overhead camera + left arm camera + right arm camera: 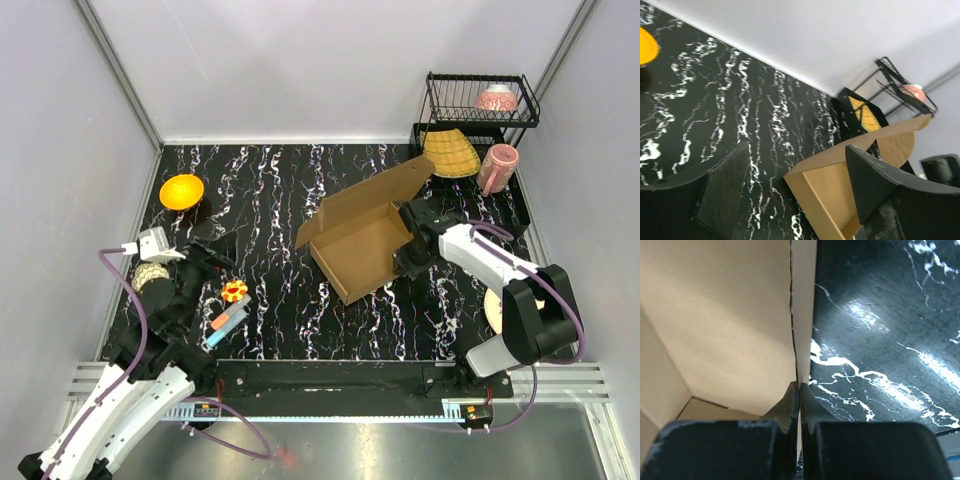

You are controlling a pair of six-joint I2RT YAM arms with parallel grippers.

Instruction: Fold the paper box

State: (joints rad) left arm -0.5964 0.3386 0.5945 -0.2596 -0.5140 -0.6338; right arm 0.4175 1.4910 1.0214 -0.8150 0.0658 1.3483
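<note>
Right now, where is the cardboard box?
In the top view, the paper box sits right of centre, pinched by the right gripper, near the dish rack.

The paper box [362, 245] lies front-left of the rack [480, 100]

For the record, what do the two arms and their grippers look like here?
Both arms have white shells with black joints: left arm, right arm. A purple cable loops along each. The left gripper and right gripper have matte black wedge fingers, scuffed pale at the edges. A white camera block sits on the left wrist.
</note>
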